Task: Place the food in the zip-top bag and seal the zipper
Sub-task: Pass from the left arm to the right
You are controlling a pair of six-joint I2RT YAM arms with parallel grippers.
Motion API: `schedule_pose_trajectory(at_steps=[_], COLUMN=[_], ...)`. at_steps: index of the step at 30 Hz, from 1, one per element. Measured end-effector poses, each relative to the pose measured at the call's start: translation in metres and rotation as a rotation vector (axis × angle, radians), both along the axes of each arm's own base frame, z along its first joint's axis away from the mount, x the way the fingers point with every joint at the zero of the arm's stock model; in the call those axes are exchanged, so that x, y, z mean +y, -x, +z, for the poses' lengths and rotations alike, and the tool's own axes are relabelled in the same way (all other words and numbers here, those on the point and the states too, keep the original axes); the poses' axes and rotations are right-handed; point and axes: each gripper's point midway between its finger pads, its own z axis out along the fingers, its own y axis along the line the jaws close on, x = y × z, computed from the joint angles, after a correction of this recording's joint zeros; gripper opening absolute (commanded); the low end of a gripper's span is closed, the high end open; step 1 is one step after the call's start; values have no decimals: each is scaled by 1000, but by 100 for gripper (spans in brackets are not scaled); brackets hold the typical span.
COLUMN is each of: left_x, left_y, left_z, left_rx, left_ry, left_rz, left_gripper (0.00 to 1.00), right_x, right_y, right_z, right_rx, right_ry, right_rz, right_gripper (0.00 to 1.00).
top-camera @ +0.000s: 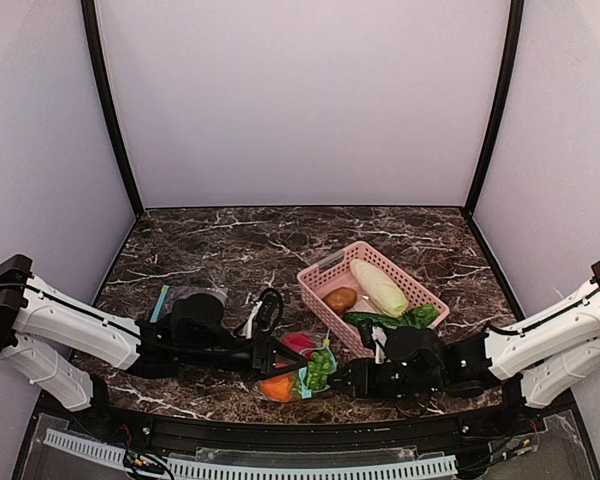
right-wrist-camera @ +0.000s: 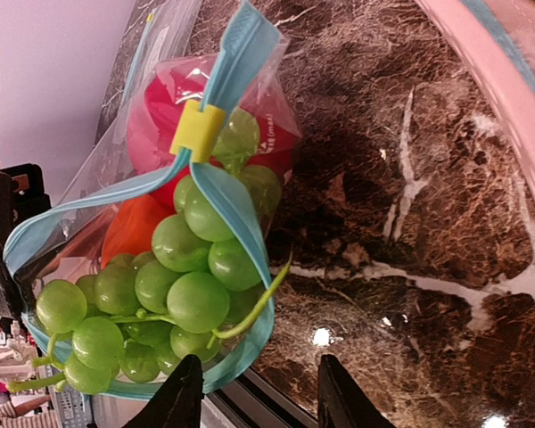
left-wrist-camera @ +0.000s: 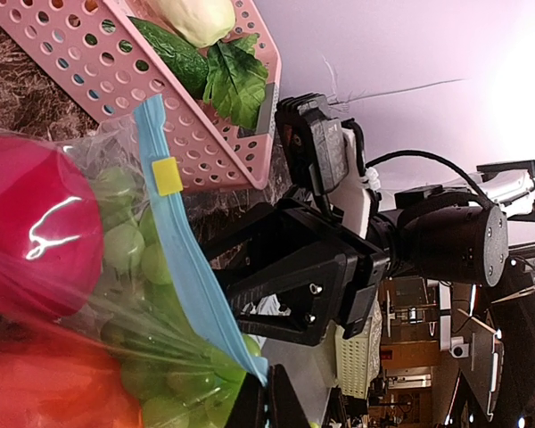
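At the near edge of the counter (top-camera: 230,250), found left tool (top-camera: 278,358) clamped on one side of the zipper (right-wrist-camera: 227,62) of the zip-top bag (top-camera: 292,372). Noted right tool (right-wrist-camera: 259,392) with jaws apart at the bag's open rim — opposite side. Observed grape bunch (right-wrist-camera: 174,285) filling the open mouth, red fruit (right-wrist-camera: 156,116) and orange fruit (right-wrist-camera: 129,227) deeper inside. Recorded pink basket (top-camera: 325,270) just beside the bag.
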Motion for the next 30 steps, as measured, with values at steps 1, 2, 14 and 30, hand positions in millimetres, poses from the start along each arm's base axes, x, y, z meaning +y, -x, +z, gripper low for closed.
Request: schedule_pose_trajectory(at_steps=[1,2,14,30], left_x=[0,0,2,13], left_y=[0,0,0,-2], left_z=[0,0,1,-7], left_rx=[0,0,-1,-82], left_ry=[-1,0,-4,-182], left_rz=[0,0,3,-23], left_gripper=[1,1,1,50], right_x=[2,4,22,22], right_y=[0,1,6,0], right_z=[0,2,12,25], right_rx=[2,5,88,108], right_ry=[-4,-11,-114,-66], right_rz=[6,11,42,-4], right_gripper=[39,37,19,0])
